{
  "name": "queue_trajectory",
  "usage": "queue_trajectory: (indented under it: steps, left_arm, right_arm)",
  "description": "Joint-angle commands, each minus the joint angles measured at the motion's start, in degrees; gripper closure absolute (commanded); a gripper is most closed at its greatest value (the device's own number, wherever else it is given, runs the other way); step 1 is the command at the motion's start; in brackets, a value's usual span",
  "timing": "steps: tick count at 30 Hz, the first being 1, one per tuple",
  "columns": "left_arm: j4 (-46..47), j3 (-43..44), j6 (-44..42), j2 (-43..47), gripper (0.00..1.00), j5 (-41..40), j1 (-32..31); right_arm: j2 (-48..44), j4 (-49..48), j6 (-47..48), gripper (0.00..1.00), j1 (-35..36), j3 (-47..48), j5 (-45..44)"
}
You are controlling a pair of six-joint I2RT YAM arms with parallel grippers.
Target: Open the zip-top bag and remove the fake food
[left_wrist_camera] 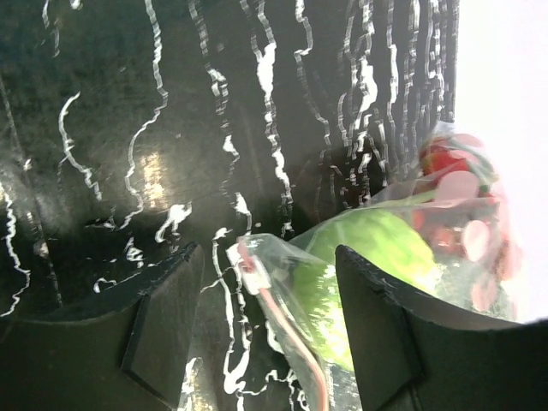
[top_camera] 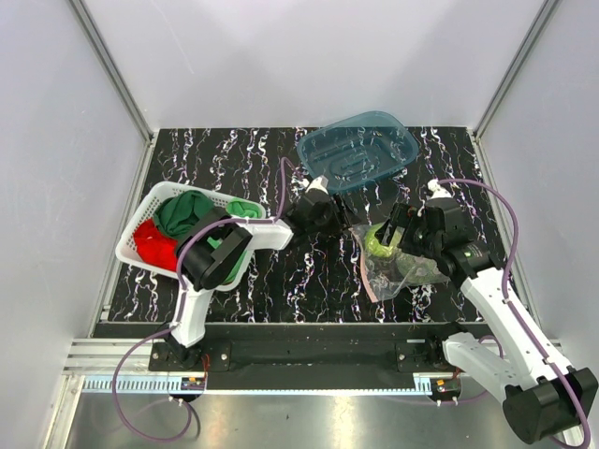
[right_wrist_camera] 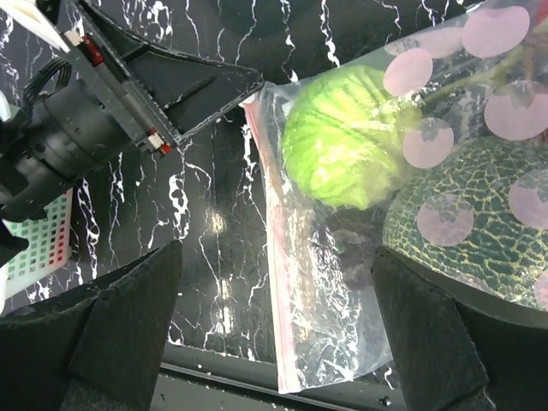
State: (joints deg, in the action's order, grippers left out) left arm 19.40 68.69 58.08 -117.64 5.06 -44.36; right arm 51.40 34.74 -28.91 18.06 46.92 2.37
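Your open right claw and open left claw straddle the zip-top bag; pinching both layers could lock it shut.

Can't make out the red stuff in the zip-top bag, way too blurry. Only seeing part of the melon, chopped at the edge.
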Motion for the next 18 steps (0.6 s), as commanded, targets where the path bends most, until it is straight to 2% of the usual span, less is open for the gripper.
queue_trajectory:
  steps: [1, 2, 3, 5, 6, 10, 14, 18]
  left_arm:
    - [3.54, 1.98, 2.12, -1.62, 0.38, 1.62, 0.41]
    - [3.45, 1.80, 2.21, -1.80, 0.41, 1.53, 0.41]
    - [3.45, 1.63, 2.38, -1.80, 0.49, 1.27, 0.50]
    - [4.41, 0.40, 2.73, -1.45, 0.57, 0.65, 0.50]
    - [4.86, 0.05, 2.74, -1.53, 0.68, 0.74, 0.59]
    - [5.74, -1.36, 2.56, -0.22, 1.00, 1.36, 0.94]
    - [4.34, -7.49, 1.16, 7.75, 1.00, -1.54, 0.94]
    - [0.73, -12.15, -0.60, 16.29, 1.00, -3.65, 0.68]
  right_arm:
    - [0.11, 0.77, 1.13, 0.00, 0.30, 2.56, -2.02]
    - [0.28, 0.94, 1.05, 0.00, 0.30, 2.74, -2.02]
    - [0.72, 1.38, 1.04, 0.00, 0.30, 2.92, -2.11]
    - [1.33, 1.99, 1.04, 0.00, 0.30, 3.44, -1.32]
    - [1.86, 2.17, 1.48, 0.00, 0.30, 3.53, 0.16]
    - [4.15, 2.70, 5.25, 0.00, 0.48, 4.41, 5.44]
    - [5.90, 2.17, 7.28, 0.00, 2.14, 5.11, 9.75]
    - [6.96, 2.00, 6.94, 0.00, 7.24, 7.22, 9.15]
